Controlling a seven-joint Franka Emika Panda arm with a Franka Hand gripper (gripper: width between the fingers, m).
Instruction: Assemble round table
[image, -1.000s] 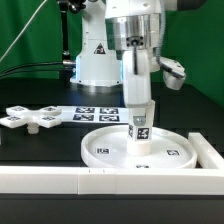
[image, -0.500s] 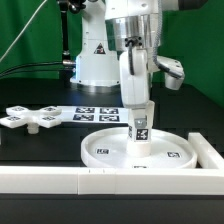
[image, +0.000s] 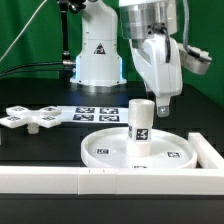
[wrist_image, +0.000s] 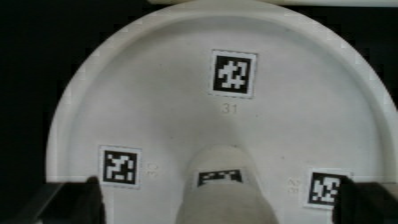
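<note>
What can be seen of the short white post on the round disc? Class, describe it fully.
The post is a short, thick cylinder of white plastic with a flat top and a black-and-white square tag on its side. It stands upright at the middle of the round disc, base on the disc's floor. Nothing else touches it: the gripper hangs apart, higher and toward the exterior view's right.

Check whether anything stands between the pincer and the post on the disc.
Nothing visible does. The pincer hangs beside the post, near its top, toward the exterior view's right. The post stands upright on the round disc, with open air between the post and the pincer.
</note>
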